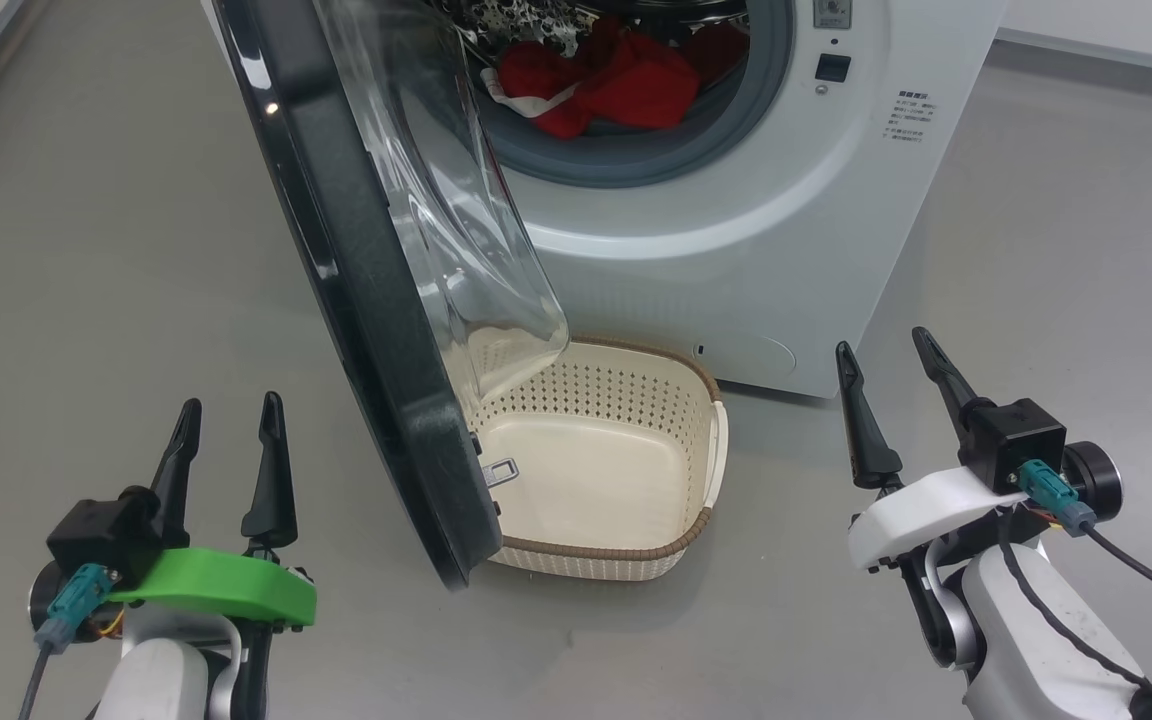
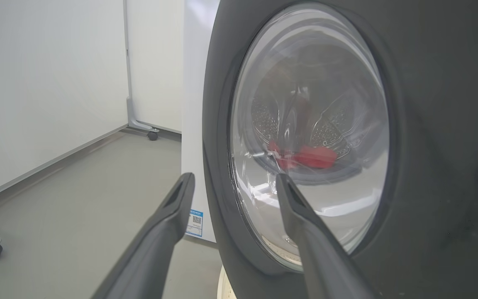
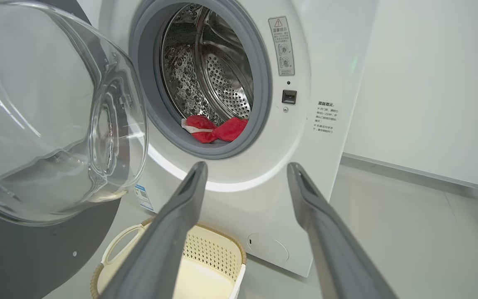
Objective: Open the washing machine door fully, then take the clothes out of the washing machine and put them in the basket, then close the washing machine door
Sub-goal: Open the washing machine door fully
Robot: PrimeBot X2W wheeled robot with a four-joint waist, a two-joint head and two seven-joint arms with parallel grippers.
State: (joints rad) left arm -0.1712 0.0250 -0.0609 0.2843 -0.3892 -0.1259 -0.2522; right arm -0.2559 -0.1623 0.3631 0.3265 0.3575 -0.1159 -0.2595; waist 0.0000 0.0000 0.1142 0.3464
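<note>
Grey floor (image 1: 86, 250) under washing machine (image 1: 736, 250), basket (image 1: 626, 392)

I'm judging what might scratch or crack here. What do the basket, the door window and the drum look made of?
The basket: likely moulded plastic, cream and matte, with punched holes and a brown woven-look rim. The door window: clear and glossy with reflections, glass or hard plastic. The drum: apparently steel, shiny, perforated.

Head view looks down, wrist views level, close, all apparently share clothes (image 1: 626, 80)
</note>
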